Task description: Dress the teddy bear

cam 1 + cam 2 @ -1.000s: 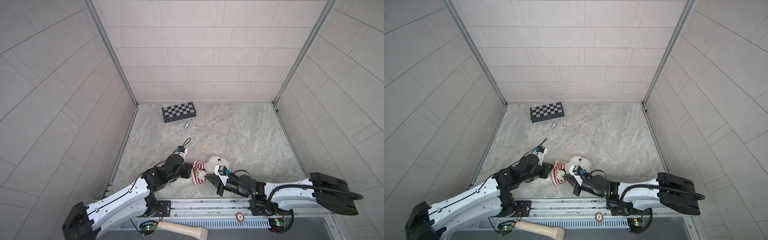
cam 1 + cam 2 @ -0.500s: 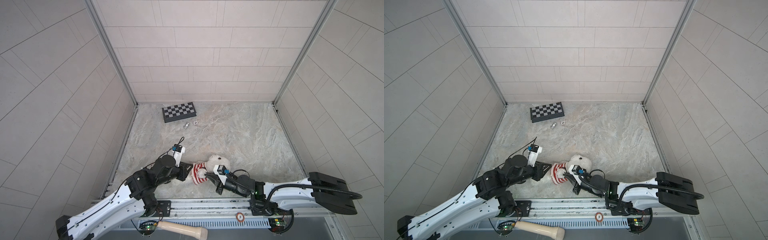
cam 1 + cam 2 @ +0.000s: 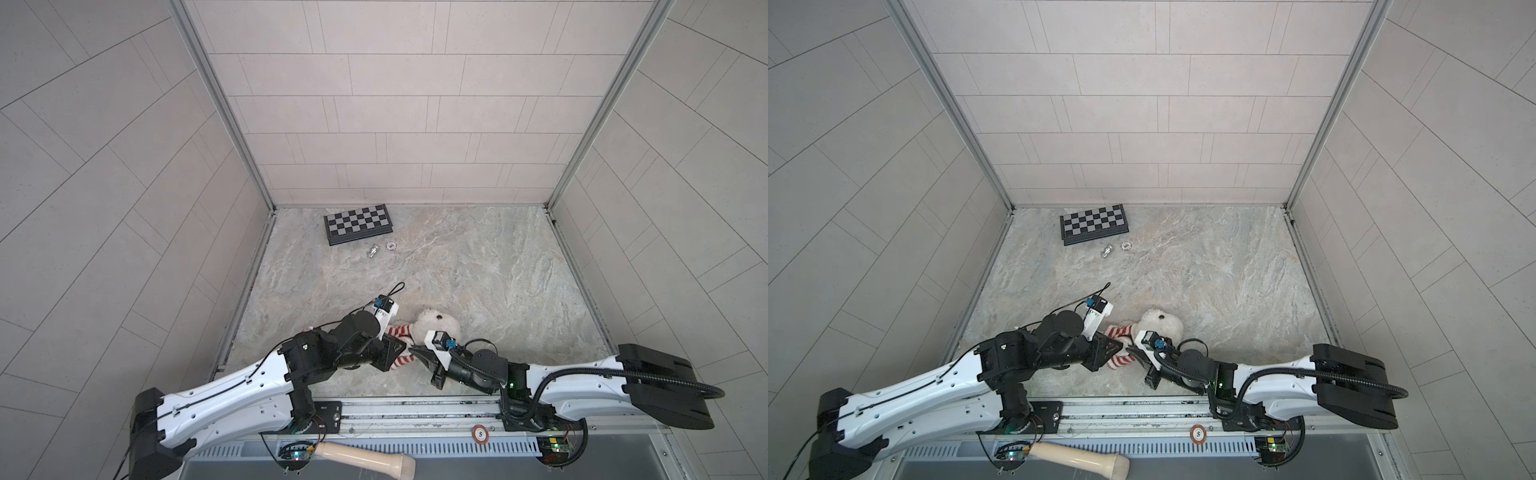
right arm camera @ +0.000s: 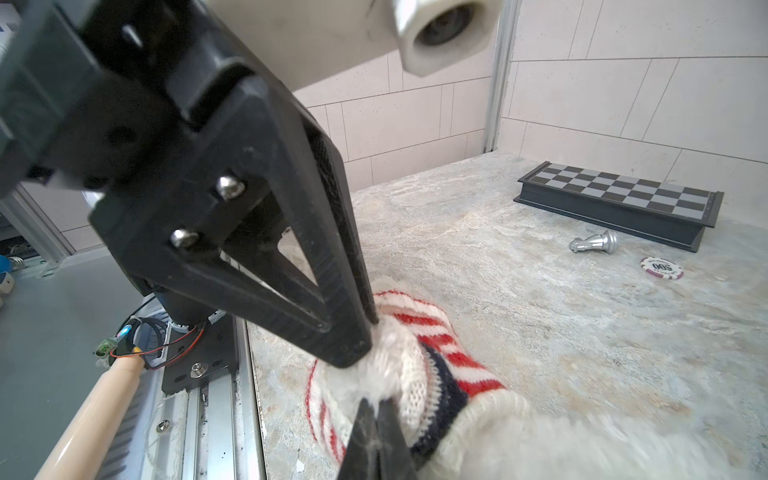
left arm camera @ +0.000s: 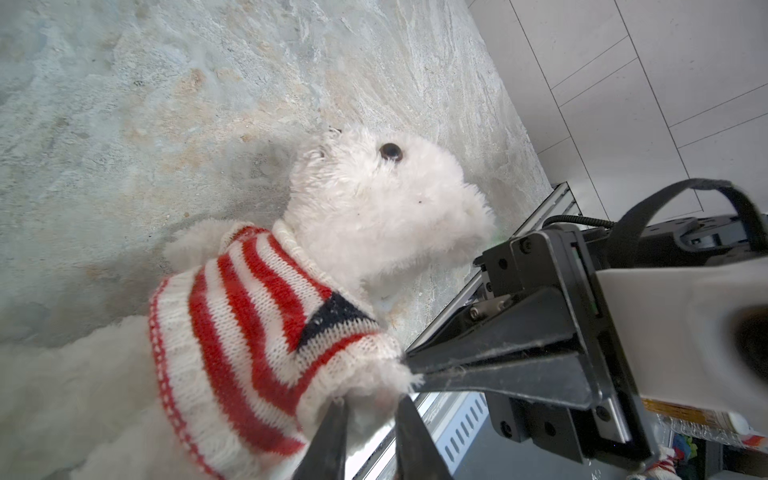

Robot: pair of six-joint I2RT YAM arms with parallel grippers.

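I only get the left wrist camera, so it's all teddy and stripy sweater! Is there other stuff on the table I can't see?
Observer: Yes. Far past the teddy bear, by the back wall, lies a closed chessboard.
Operator: Ooh! Any pieces?
Observer: One silver chess piece lies tipped over in front of the board, with a poker chip beside it.
Operator: Anything at the robot's end?
Observer: A wooden handle lies off the table, past its front edge.
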